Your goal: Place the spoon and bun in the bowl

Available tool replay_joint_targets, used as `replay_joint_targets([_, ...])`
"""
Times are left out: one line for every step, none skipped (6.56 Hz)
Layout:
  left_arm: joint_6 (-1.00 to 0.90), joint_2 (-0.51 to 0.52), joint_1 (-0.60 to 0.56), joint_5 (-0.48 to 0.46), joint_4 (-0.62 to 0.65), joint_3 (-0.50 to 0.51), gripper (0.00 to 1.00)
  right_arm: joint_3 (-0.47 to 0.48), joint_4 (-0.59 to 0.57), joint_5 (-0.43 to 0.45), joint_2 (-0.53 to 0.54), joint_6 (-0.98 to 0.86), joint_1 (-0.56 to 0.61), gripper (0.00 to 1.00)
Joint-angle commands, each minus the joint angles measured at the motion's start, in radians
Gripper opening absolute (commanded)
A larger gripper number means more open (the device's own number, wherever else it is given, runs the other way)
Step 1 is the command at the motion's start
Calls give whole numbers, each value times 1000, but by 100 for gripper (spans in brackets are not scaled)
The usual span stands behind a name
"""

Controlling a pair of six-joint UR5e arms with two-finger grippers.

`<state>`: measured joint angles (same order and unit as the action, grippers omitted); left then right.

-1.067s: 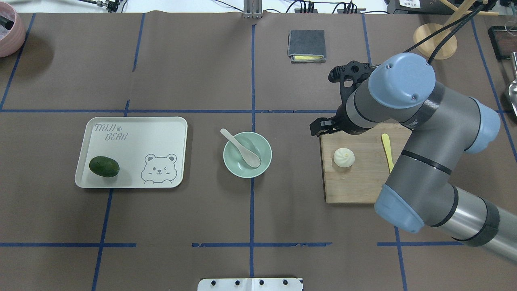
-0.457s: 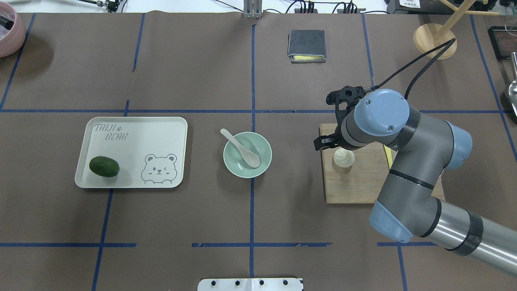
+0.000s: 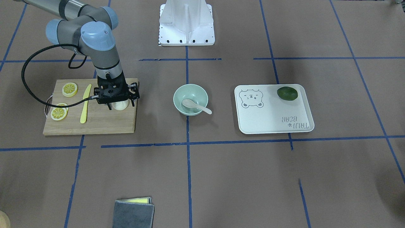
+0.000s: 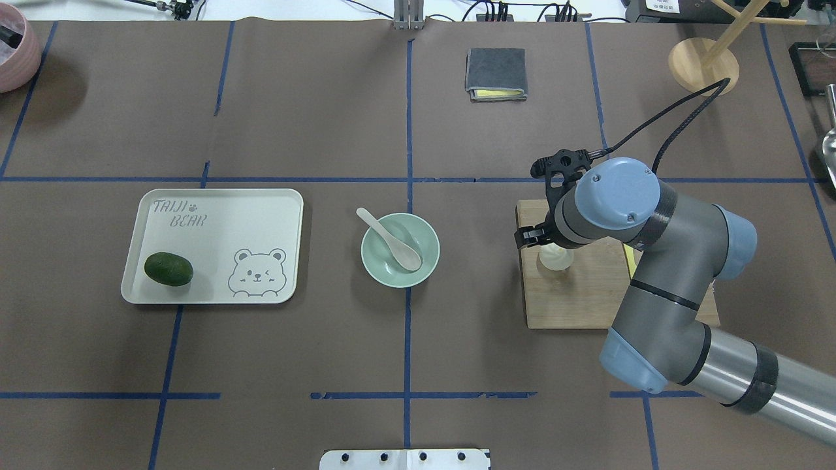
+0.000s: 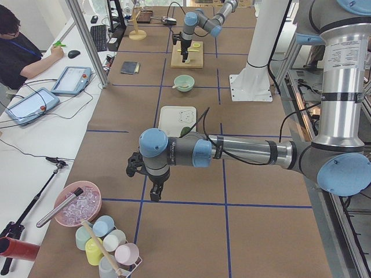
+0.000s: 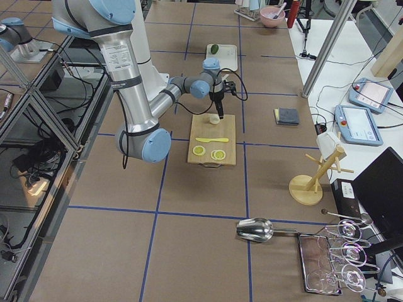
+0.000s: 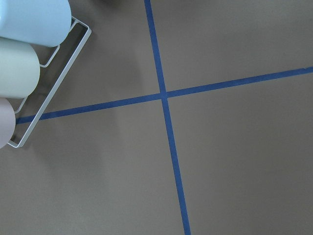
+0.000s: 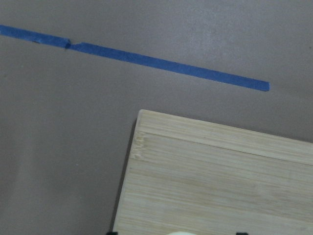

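The brown desk (image 4: 294, 98) is marked off with blue tape lines. My right arm (image 4: 653, 261) reaches over the wooden cutting board (image 4: 575, 300) on my right side, while my left arm (image 5: 243, 152) stretches far out to my left, over bare desk near a rack of cups (image 7: 19, 68).

My left fingers (image 5: 155, 194) point down at the desk, and I cannot tell whether they are spread or closed.

The white tray (image 4: 215, 215) lies to the left of the centre with a dark green fruit (image 4: 168, 269) in its near corner. The mint bowl (image 4: 428, 238) stands in the middle, between tray and board.

My right fingers (image 3: 110, 105) are lowered onto the board, spread wide with one on each side of the bun (image 4: 555, 259). The bun sits on the board between them.

The spoon (image 4: 392, 241) lies in the bowl, scoop down inside, handle leaning out over the rim. A yellow knife (image 3: 84, 103) and lemon slices (image 3: 69, 89) lie on the board to the right of the bun.
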<state>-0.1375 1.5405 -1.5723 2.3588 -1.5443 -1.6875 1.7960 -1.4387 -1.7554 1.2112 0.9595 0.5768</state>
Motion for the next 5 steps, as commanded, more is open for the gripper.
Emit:
replay_joint_targets([-1, 1, 0, 2, 0, 0, 100, 2, -5, -1, 17, -1, -2, 80])
replay_joint_targets([-1, 1, 0, 25, 0, 0, 100, 0, -6, -1, 19, -1, -5, 77])
replay_joint_targets([-1, 1, 0, 28, 0, 0, 100, 0, -8, -3, 18, -1, -8, 56])
replay_joint_targets([-1, 3, 0, 28, 0, 0, 100, 0, -8, -4, 18, 1, -14, 23])
replay_joint_targets([-1, 4, 0, 28, 0, -3, 100, 6, -8, -3, 18, 2, -15, 0])
